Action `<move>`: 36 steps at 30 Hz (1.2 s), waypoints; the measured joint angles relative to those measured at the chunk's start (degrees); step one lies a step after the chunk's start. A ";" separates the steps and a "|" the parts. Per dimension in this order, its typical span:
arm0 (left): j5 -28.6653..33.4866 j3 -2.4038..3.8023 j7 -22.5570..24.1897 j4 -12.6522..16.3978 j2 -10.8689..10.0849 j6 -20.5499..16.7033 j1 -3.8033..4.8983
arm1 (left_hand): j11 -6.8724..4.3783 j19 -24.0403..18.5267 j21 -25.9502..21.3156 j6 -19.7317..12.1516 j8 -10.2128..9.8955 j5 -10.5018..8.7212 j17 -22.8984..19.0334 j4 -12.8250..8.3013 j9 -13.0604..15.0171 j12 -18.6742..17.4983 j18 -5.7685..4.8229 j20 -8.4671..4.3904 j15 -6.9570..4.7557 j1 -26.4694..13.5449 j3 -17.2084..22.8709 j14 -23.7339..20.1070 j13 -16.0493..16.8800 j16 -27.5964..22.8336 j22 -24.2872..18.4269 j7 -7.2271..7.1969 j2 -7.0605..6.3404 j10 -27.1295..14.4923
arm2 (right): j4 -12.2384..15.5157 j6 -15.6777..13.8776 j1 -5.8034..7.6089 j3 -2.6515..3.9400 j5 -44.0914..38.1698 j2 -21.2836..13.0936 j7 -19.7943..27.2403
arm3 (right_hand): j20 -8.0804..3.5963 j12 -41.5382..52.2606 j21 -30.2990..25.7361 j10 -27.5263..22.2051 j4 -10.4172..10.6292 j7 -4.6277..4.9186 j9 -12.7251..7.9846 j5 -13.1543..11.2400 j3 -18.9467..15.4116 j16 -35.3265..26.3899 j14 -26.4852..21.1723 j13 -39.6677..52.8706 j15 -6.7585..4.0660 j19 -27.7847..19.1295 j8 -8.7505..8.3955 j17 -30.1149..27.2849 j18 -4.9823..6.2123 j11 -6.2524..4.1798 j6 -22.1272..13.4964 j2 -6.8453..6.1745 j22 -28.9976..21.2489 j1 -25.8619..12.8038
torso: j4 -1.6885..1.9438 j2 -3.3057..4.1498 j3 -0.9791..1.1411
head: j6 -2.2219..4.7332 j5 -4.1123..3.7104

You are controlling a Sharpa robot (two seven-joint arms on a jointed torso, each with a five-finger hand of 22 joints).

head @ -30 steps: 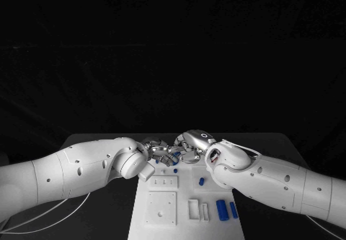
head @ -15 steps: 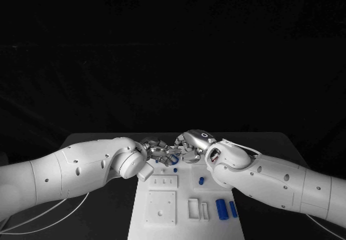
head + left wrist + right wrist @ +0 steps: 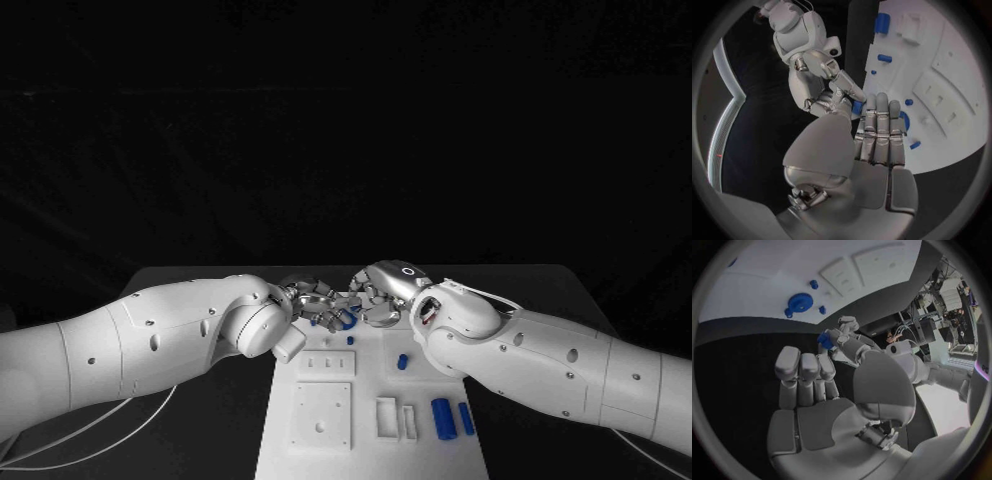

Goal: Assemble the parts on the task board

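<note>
While both of my arms reach to the far end of the task board (image 3: 325, 425), the thing that matters is the small blue part (image 3: 857, 107), which sits right in the gap where my left robot hand (image 3: 307, 298) and my right robot hand (image 3: 379, 293) meet fingertip to fingertip. It lies just beyond the tips of both, so neither is clearly the nearer. I judge this to be a pass or a shared grip, but I cannot tell which robot hand truly holds it. On each robot hand the long fingers are bent and pressed side by side, with the thumb bulking in front. The part is too small and too covered for me to read its long axis. From the head camera the two robot hands hide the meeting point, and a patch of blue shows below them. The left wrist camera shows the right fingers reaching down to the part. The right wrist camera shows the left fingers curled beside it, and also a blue gear (image 3: 800, 302) lying flat on the board. Nearer me, two blue cylinders (image 3: 444, 420) lie side by side on the board, well apart from the robot hands.
</note>
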 measured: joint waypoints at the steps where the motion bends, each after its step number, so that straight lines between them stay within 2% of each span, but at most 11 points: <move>1: 0.03 -0.01 -0.02 -0.02 0.04 0.02 0.00 | 0.00 0.00 0.00 0.00 0.00 0.56 0.00 0.00 0.00 0.00 -0.01 0.00 0.00 0.03 0.00 0.00 0.00 0.00 0.00 0.00 0.02 0.00 | 0.02 0.00 0.00 0.00 0.00 0.00 0.00 | 0.00 0.00 0.00 0.03 0.00 0.00 0.00 0.00 0.00 0.00 0.00 0.00 0.01 0.00 0.00 0.00 0.00 0.03 0.00 0.00 0.00 0.00 | 0.00 -0.01 0.00 | 0.00 0.01; 9: 0.19 -0.20 -0.35 -0.48 0.37 0.27 -0.04 | 0.00 0.00 0.00 0.20 0.00 1.32 0.03 0.00 0.00 0.00 -0.01 0.00 0.00 0.30 -0.32 0.00 0.13 0.00 -0.01 0.20 0.30 0.00 | 0.10 0.02 0.00 -0.02 -0.01 0.05 0.00 | 0.00 0.00 0.00 0.08 0.00 0.00 0.01 0.00 0.00 0.00 0.15 0.00 -0.13 0.00 -0.01 -0.01 0.01 0.08 0.00 0.00 0.00 0.00 | -0.02 0.00 0.02 | 0.03 0.06; 11: 0.21 -0.24 -0.40 -0.55 0.39 0.29 -0.08 | -0.24 0.00 0.00 0.55 0.00 1.84 0.06 0.00 0.00 0.00 -0.01 0.00 0.00 0.30 -0.32 0.00 0.19 0.00 -0.01 -0.14 0.30 0.24 | 0.13 0.03 0.00 -0.02 -0.01 0.05 0.00 | 0.00 0.00 0.00 0.08 -0.01 -0.01 0.01 0.00 -0.01 0.00 0.16 0.00 -0.13 0.00 -0.01 -0.01 0.01 0.08 0.01 0.00 0.00 0.00 | -0.03 0.01 0.02 | 0.03 0.06; 15: 0.25 -0.25 -0.44 -0.61 0.43 0.32 -0.17 | -0.54 0.00 0.00 1.11 0.23 3.16 0.15 0.00 0.13 0.00 -0.01 0.00 0.00 1.37 -0.32 0.00 0.39 -0.22 -0.01 -0.30 1.37 0.54 | 0.13 0.10 -0.01 -0.05 -0.02 0.05 0.00 | -0.03 0.00 0.00 0.09 -0.01 -0.01 0.02 0.00 -0.01 0.00 0.23 0.06 -0.06 -0.03 -0.02 -0.01 0.01 0.08 0.01 0.00 0.00 0.00 | -0.05 0.01 0.03 | -0.04 0.01; 22: 0.28 -0.25 -0.44 -0.83 0.77 0.32 -0.18 | -1.44 -0.21 0.00 2.62 0.95 3.93 0.39 -0.57 0.28 0.29 -0.05 -0.21 0.00 5.14 -1.21 0.00 0.90 -0.22 -0.01 -0.86 3.00 2.11 | 0.09 0.21 -0.03 -0.11 -0.02 0.08 -0.03 | -0.14 0.00 0.00 0.09 -0.01 -0.01 0.02 0.00 -0.01 0.00 0.23 0.06 -0.05 -0.17 -0.06 -0.01 0.01 0.08 0.01 0.00 0.00 0.00 | -0.06 0.02 0.04 | -0.09 -0.08; 25: 0.29 -0.25 -0.44 -0.92 0.83 0.27 -0.18 | -1.83 -0.21 0.00 3.32 1.27 4.16 0.51 -0.70 0.32 0.51 -0.06 -0.21 0.00 7.27 -1.83 0.00 1.13 -0.22 -0.01 -1.23 3.36 2.88 | 0.06 0.27 -0.04 -0.13 -0.03 0.11 -0.05 | -0.14 0.00 0.00 0.09 -0.01 -0.01 0.02 0.00 -0.01 0.00 0.24 0.06 -0.05 -0.17 -0.07 -0.01 0.02 0.08 0.01 0.00 0.00 0.00 | -0.06 0.03 0.03 | -0.15 -0.09; 28: 0.32 -0.25 -0.40 -0.97 0.82 0.23 -0.21 | -1.83 -0.21 0.00 3.67 1.41 4.16 0.54 -0.63 0.59 0.51 -0.07 -0.21 0.00 7.77 -1.90 0.00 1.14 -0.22 -0.01 -1.42 3.56 2.88 | 0.03 0.37 -0.04 -0.15 -0.03 0.12 -0.06 | -0.14 0.00 0.00 0.09 -0.01 -0.01 0.02 0.00 -0.01 0.00 0.23 0.06 -0.04 -0.17 -0.20 0.03 0.02 0.08 0.01 0.00 0.00 0.00 | -0.06 0.03 0.04 | -0.18 -0.11; 30: 0.43 -0.25 -0.35 -0.97 0.77 0.22 -0.23 | -1.85 -0.21 0.00 3.78 1.43 0.66 0.60 -0.25 0.66 0.51 -0.07 -0.21 0.00 9.28 -0.24 0.00 1.24 -0.22 -0.01 -1.53 3.12 3.50 | -0.02 0.44 -0.04 -0.18 -0.04 0.13 -0.06 | -0.14 0.00 0.00 0.09 -0.01 -0.01 0.01 0.00 -0.01 0.00 0.23 0.06 -0.03 -0.17 -0.23 0.03 0.02 0.08 0.02 0.00 0.00 0.00 | -0.05 0.03 0.04 | -0.20 -0.14; 33: 0.75 -0.24 -0.26 -0.90 0.73 0.22 -0.25 | -2.32 -0.20 0.00 4.09 1.59 1.49 0.81 0.00 0.65 0.94 -0.11 -0.20 -0.09 9.59 6.26 0.54 1.60 -0.22 -0.02 -1.22 1.46 4.37 | -0.13 0.54 -0.04 -0.22 -0.04 0.11 -0.07 | -0.15 0.00 0.00 0.09 -0.02 -0.01 0.00 0.00 -0.02 0.00 0.22 0.06 -0.02 -0.15 -0.10 0.03 0.02 0.08 0.02 0.00 0.00 0.00 | -0.05 0.03 0.03 | -0.24 -0.22; 36: 1.02 -0.24 -0.24 -0.84 0.68 0.23 -0.28 | -2.51 -0.20 0.00 4.31 1.67 2.28 1.08 -0.33 0.64 1.09 -0.13 -0.20 -0.32 8.62 8.25 0.77 1.90 0.26 -0.02 -1.00 0.50 5.16 | -0.13 0.54 -0.02 -0.27 -0.04 0.07 -0.07 | -0.25 0.00 0.00 0.10 -0.02 -0.02 0.00 -0.01 -0.02 0.00 0.23 0.06 -0.01 -0.03 -0.03 0.03 0.02 0.08 0.02 -0.15 0.04 -0.14 | -0.02 0.03 0.01 | -0.27 -0.26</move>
